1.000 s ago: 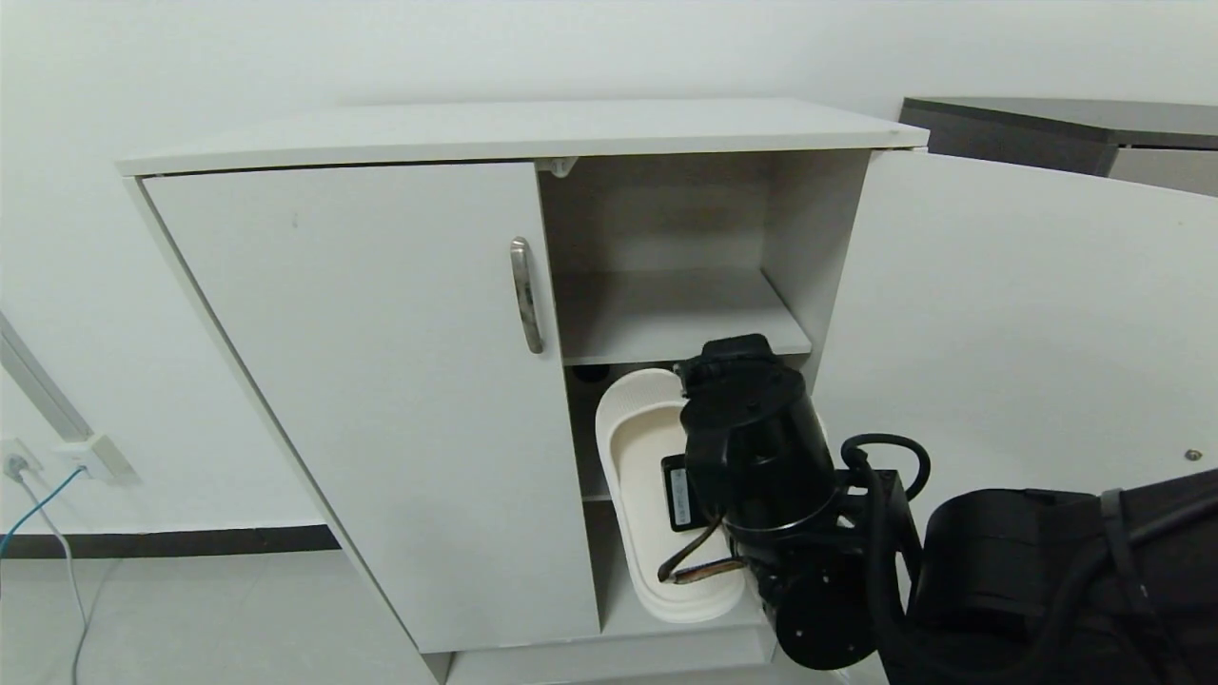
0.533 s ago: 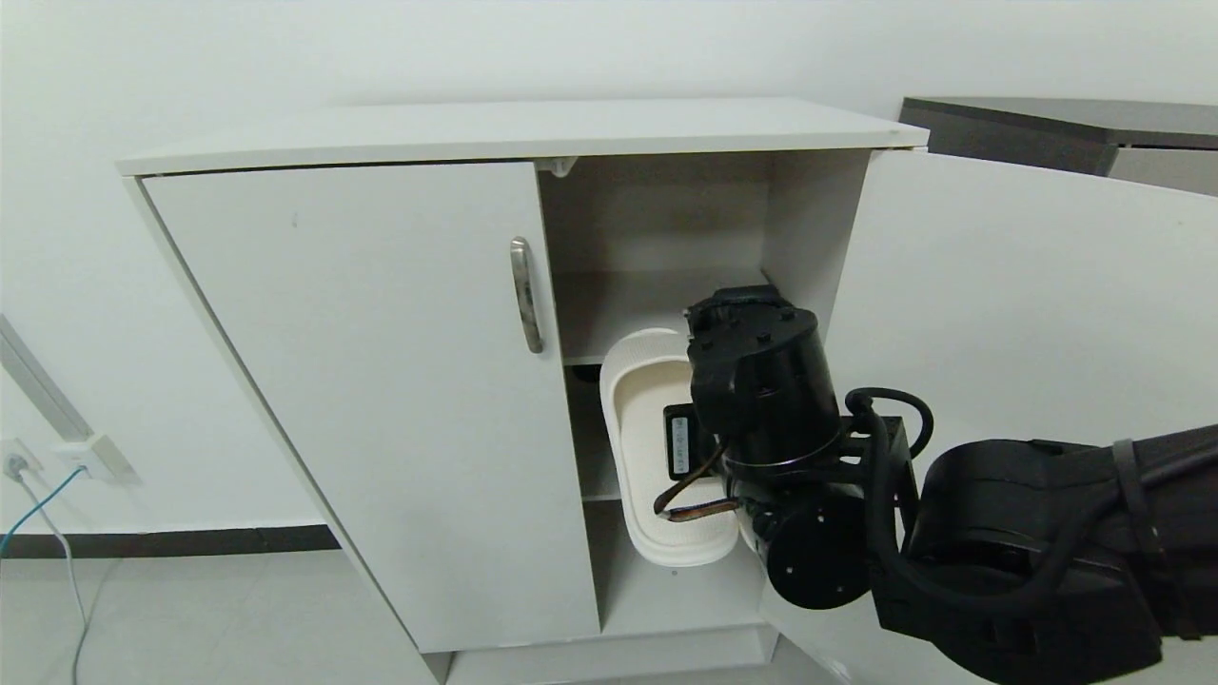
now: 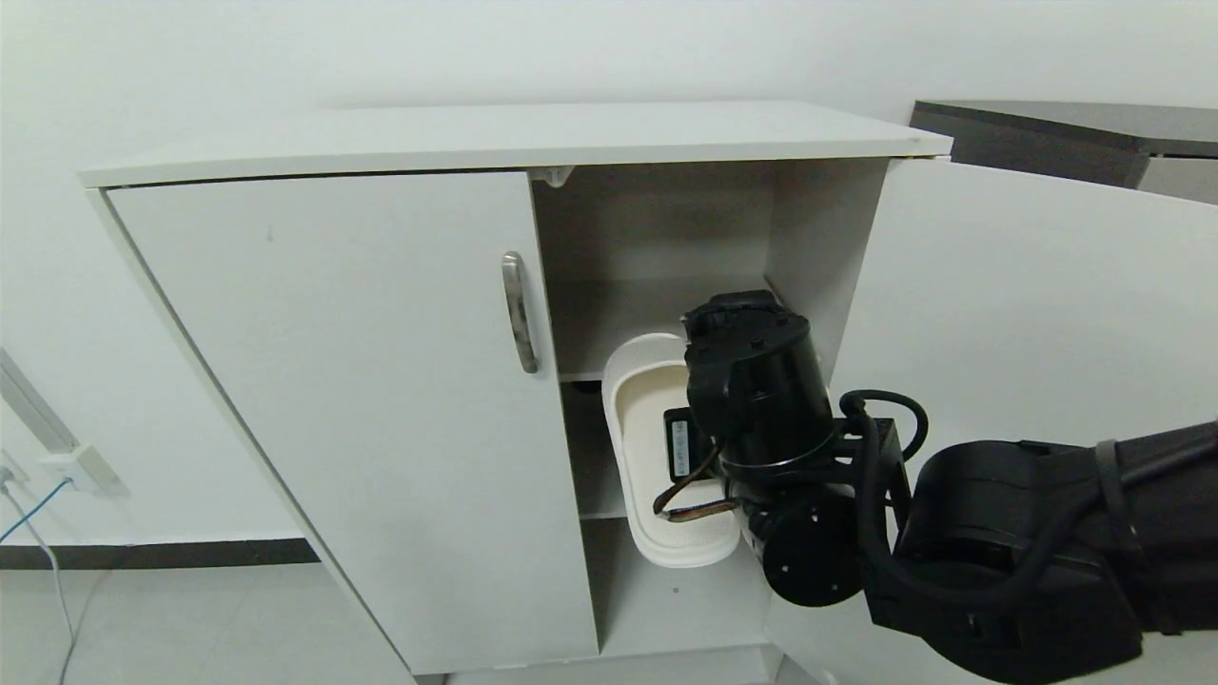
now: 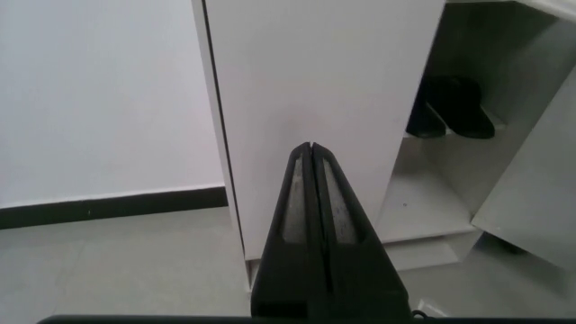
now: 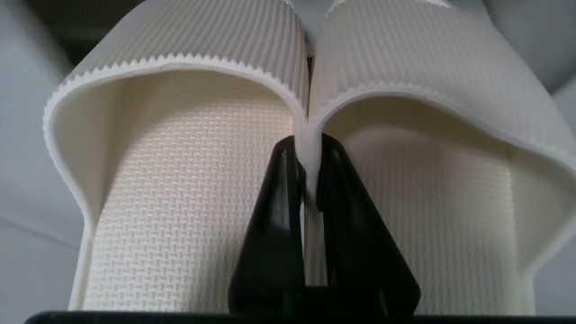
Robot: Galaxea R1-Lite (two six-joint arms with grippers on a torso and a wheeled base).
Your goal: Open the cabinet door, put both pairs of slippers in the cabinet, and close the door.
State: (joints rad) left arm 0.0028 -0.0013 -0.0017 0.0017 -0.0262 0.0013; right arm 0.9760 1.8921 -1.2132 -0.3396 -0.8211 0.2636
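STEP: we load the cream ribbed foam slippers (image 3: 657,457) into the white two-door cabinet (image 3: 523,133) | GRIP: right gripper (image 5: 310,155) pinches both inner edges; pair at frame centre, in the open bay | NEXT: we advance over a shelf (image 3: 647,328), then release.

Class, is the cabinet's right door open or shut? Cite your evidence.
Open: the right door stands angled outward, exposing the inner shelf.

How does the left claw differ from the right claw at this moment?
The left claw is shut on nothing; the right claw is shut on the white slippers, pinching their touching inner edges. The left claw faces the closed door; the right claw is at the cabinet's open side. Both are black.
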